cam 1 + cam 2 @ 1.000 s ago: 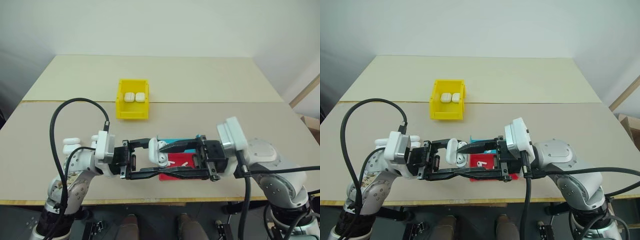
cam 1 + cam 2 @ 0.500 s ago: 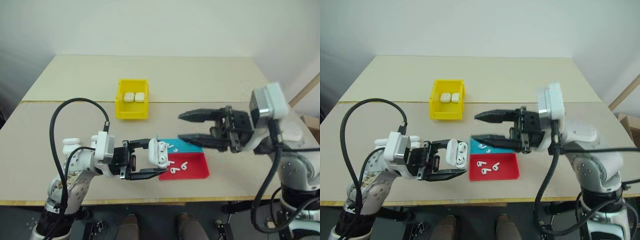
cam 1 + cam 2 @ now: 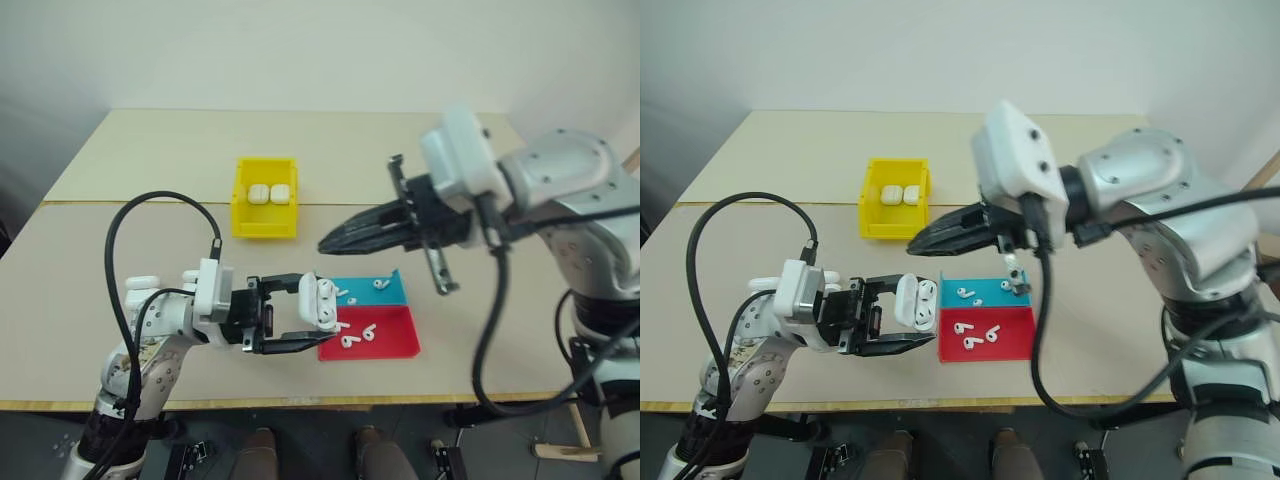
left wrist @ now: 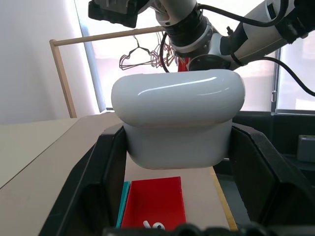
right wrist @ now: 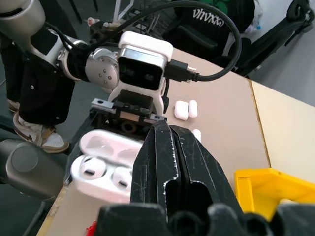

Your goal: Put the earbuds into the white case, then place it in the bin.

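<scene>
Silver arms, black end effector (image 3: 335, 243), cables

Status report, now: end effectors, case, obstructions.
Left end effector shut on open white case, both earbuds seated. Right end effector shut, empty, above tray. Bin path unobstructed.

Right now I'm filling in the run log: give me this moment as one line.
left gripper: shut on open white case, both earbuds seated | right gripper: shut, empty, above table | bin: two cases inside

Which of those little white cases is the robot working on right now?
Look at the table's near edge, just left of the blue-and-red tray. The white case there sits clamped in the left gripper, lid open with earbuds inside, while two others lie closed in the yellow bin.
</scene>
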Robot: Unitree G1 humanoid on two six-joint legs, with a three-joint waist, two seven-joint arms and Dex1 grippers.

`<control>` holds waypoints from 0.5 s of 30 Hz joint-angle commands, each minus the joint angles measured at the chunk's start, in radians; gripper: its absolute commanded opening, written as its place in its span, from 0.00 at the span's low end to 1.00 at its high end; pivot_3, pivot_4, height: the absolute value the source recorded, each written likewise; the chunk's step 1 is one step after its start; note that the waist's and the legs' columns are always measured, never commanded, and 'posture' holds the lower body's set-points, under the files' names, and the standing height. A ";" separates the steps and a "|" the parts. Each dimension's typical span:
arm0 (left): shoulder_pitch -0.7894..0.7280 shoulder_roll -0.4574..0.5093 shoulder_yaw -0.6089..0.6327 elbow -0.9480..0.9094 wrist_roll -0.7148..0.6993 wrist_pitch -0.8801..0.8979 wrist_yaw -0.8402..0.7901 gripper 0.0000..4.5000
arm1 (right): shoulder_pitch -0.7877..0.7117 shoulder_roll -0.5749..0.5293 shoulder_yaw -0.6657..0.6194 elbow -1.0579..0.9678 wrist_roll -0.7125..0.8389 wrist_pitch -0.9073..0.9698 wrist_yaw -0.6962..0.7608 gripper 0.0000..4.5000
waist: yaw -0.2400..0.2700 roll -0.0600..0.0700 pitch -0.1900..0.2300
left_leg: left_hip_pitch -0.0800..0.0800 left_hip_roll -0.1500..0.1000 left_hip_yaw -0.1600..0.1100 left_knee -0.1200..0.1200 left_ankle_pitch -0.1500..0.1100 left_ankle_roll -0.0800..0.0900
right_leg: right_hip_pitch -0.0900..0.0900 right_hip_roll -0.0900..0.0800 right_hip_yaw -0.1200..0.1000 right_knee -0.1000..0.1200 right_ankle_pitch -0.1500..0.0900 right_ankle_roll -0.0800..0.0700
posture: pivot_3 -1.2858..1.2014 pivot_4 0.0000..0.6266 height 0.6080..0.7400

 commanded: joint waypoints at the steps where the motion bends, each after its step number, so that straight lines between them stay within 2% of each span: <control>1: -0.011 -0.002 0.000 -0.015 -0.002 -0.015 -0.002 0.62 | -0.067 0.013 0.034 0.029 -0.033 0.013 0.066 0.01 | 0.002 0.000 0.000 | 0.000 -0.001 -0.004 0.000 0.000 0.000 | 0.001 0.000 -0.003 0.000 0.000 0.000 | 0.52 0.24 1.00; 9: -0.009 0.000 -0.001 -0.022 0.000 -0.011 -0.003 0.62 | -0.110 0.060 0.112 0.100 -0.126 -0.067 0.210 0.01 | 0.007 0.000 0.000 | -0.001 0.000 -0.002 0.000 0.000 0.000 | 0.000 0.000 -0.002 -0.001 0.000 0.000 | 0.52 0.24 1.00; 15: -0.014 0.000 -0.002 -0.016 0.003 -0.014 -0.008 0.62 | -0.110 0.100 0.134 0.122 -0.183 -0.121 0.264 0.01 | 0.004 0.000 0.000 | -0.001 0.000 -0.002 0.000 0.000 0.000 | -0.001 0.000 -0.002 0.000 0.000 0.000 | 0.52 0.24 1.00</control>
